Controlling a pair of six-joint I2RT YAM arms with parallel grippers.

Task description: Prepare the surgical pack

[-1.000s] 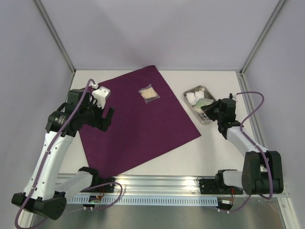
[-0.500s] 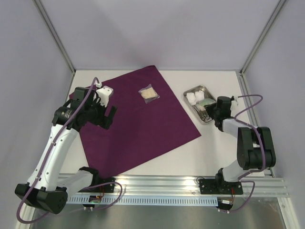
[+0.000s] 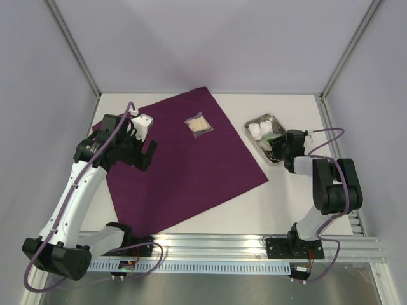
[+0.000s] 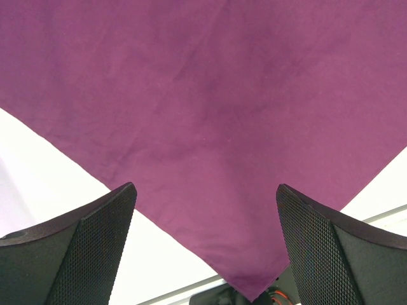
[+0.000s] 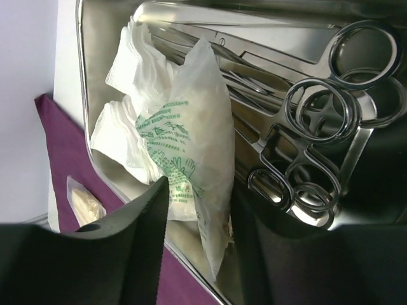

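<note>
The deep-purple cloth (image 3: pixel 191 165) lies spread flat on the table. One clear packet (image 3: pixel 198 124) rests on its far part. The steel tray (image 3: pixel 264 118) stands to its right, holding white gauze pads (image 5: pixel 124 133), a green-printed clear packet (image 5: pixel 197 127) and steel scissor-like instruments (image 5: pixel 318 114). My right gripper (image 5: pixel 202 187) is down in the tray, open, with the printed packet standing between its fingers and the instrument rings beside its right finger. My left gripper (image 4: pixel 205 187) hovers wide open and empty over the cloth's left side (image 4: pixel 210 114).
The tray's near rim (image 5: pixel 191 279) borders the cloth (image 5: pixel 63 146) in the right wrist view, where the other packet (image 5: pixel 86 203) also shows. Grey walls enclose the table. A metal rail (image 3: pixel 216 244) with the arm bases runs along the near edge.
The right gripper, shut a moment ago, has opened with its jaws around the printed packet, and its arm has folded in closer to the tray. The left gripper has drifted slightly farther over the cloth.
</note>
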